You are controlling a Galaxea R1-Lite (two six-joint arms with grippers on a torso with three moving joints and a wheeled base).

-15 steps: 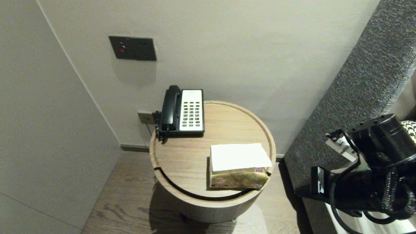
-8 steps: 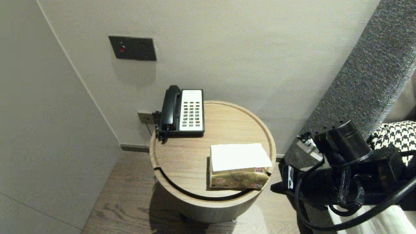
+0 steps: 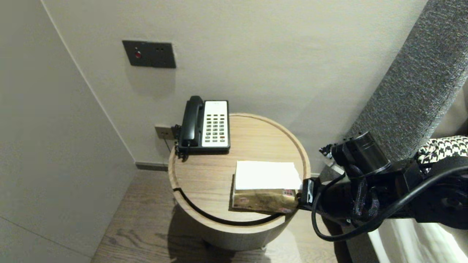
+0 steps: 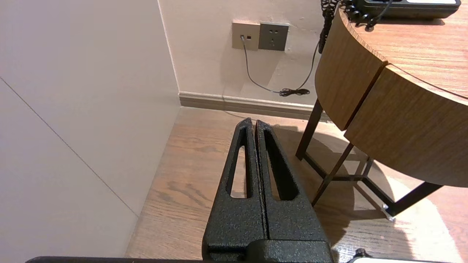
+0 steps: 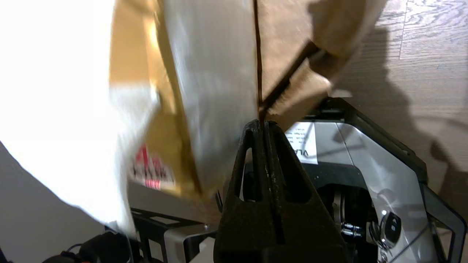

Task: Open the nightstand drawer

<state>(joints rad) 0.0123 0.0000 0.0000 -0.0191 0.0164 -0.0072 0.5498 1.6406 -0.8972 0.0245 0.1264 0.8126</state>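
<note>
The right end effector (image 5: 260, 123) is clenched, its fingers pressed flat together with nothing between them. The tips appear to touch the end of the tissue pack (image 3: 261, 200) that lies farthest from the telephone (image 3: 206, 124). The pack lies flat on the round surface (image 3: 204, 179), nearer the robot than the telephone and to its right, well apart from it, at the rim.

The pack looks light and soft. Its glossy wrapper is likely slippery, so a push on one end would probably slide or swivel it. The white sheet (image 3: 267, 175) on top is loose and could drift off. The firmest hold seems to be across the short sides at mid-length, squeezing gently.

The left end effector (image 4: 255, 122), also clenched, hangs parked lower than the telephone, over the floor (image 4: 190, 164).
</note>
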